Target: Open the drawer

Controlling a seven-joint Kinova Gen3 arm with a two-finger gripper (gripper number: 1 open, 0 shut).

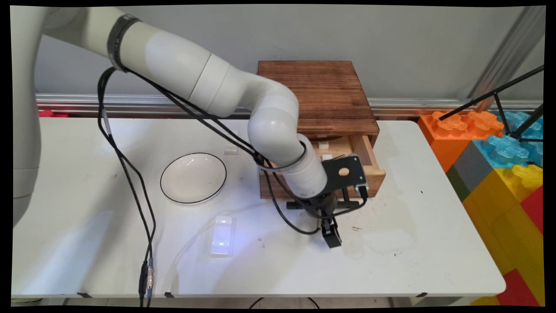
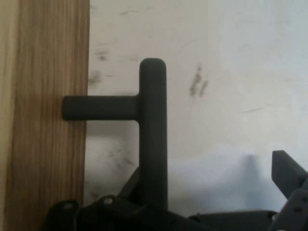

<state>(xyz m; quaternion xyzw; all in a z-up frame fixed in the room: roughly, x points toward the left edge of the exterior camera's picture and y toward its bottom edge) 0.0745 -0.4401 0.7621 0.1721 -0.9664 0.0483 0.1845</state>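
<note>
A dark wooden box [image 1: 321, 93] stands at the back of the table, and its light wooden drawer [image 1: 371, 176] is pulled out, with small white pieces [image 1: 323, 145] inside. The drawer's black bar handle [image 1: 292, 204] sticks out on a short post. My gripper [image 1: 331, 237] points down at the table just in front of the drawer, open and holding nothing. In the hand view the handle [image 2: 153, 130] runs up from the linkage beside the drawer front [image 2: 48, 120]. It lies over my left finger, while the right finger [image 2: 288, 172] stands well apart. The gripper [image 2: 211, 185] is not closed around the bar.
A white plate with a dark rim [image 1: 193, 177] lies left of the drawer. A clear plastic box [image 1: 222, 235] sits nearer the front edge, and a small white piece [image 1: 231, 150] lies behind the plate. Large coloured toy bricks [image 1: 499, 165] are stacked off the table's right end.
</note>
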